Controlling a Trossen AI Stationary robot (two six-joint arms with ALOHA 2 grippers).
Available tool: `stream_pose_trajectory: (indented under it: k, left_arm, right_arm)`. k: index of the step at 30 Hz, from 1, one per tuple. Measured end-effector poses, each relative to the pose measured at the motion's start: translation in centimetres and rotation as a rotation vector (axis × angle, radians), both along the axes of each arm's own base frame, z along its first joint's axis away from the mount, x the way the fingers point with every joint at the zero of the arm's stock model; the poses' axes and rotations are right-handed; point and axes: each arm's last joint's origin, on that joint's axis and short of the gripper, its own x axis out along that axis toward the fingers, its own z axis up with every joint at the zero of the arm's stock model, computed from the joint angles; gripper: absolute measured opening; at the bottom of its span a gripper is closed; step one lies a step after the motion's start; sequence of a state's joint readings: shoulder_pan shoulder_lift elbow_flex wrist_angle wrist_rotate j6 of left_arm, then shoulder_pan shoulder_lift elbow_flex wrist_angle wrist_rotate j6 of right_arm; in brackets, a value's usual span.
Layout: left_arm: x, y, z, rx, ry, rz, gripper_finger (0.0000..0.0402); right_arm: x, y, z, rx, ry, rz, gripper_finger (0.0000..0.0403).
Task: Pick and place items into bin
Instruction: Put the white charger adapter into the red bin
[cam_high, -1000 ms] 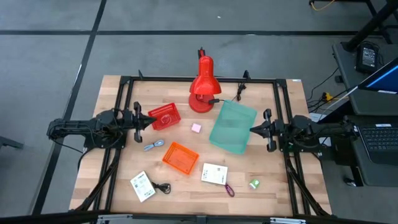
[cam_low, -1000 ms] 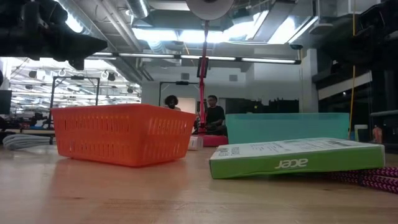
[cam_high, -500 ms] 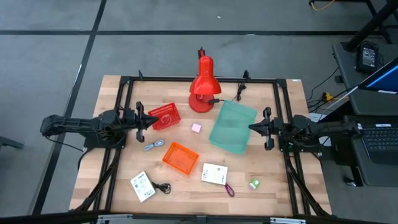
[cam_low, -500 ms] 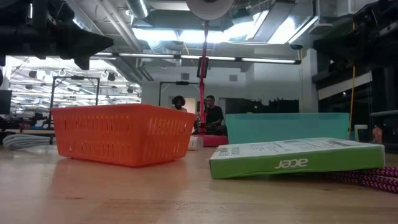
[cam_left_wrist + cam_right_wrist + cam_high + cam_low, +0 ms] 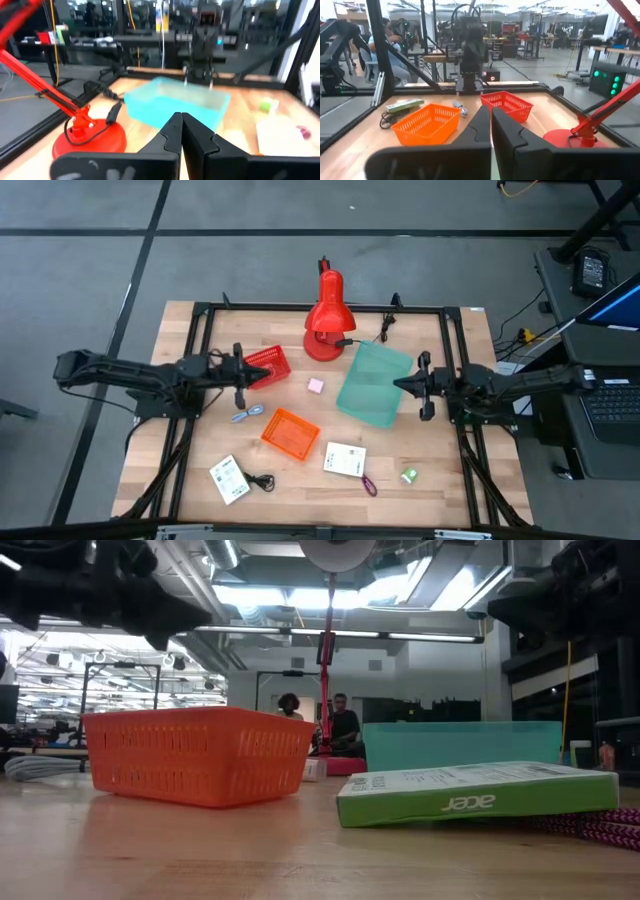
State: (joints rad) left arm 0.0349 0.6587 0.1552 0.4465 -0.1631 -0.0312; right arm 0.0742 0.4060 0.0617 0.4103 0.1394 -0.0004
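Note:
My left gripper (image 5: 243, 370) hangs shut above the table's left side, pointing level at the red basket (image 5: 266, 366). My right gripper (image 5: 398, 385) hangs shut by the teal bin's (image 5: 374, 384) right edge. Neither holds anything. Loose on the wood lie a pink cube (image 5: 316, 386), a blue-silver piece (image 5: 245, 415), a white card (image 5: 228, 479) with a black coiled cable (image 5: 262, 480) beside it, a white printed box (image 5: 345, 461), a purple strap (image 5: 368, 485) and a green piece (image 5: 409, 475). An orange basket (image 5: 290, 432) stands mid-table.
A big red desk lamp (image 5: 325, 320) stands at the far middle, its cord running toward the teal bin. A black frame (image 5: 300, 308) rims the table. In the low view the orange basket (image 5: 200, 755) and the white box (image 5: 475, 795) stand nearest; people sit far behind.
My left gripper has reached toward the table's right, up to the red basket's left side, keeping its height and staying shut. My right gripper has crept toward the table's left, over the teal bin's edge, also shut. No object has moved.

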Motion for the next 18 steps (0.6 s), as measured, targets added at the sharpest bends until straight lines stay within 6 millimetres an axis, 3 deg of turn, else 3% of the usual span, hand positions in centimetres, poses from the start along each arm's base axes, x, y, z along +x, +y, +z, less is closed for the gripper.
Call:
stream_pose_trajectory:
  k: [8, 18]
  left_arm:
    - [1.9, 0.1, 0.4, 0.024, 0.069, -0.003, 0.0003]
    - [2.5, 0.1, 0.3, 0.023, 0.086, -0.003, 0.0003]
  right_arm:
    - [1.9, 0.1, 0.1, 0.007, 0.154, -0.001, 0.0]
    - [4.2, 0.3, 1.0, 0.005, 0.189, -0.001, 0.0]
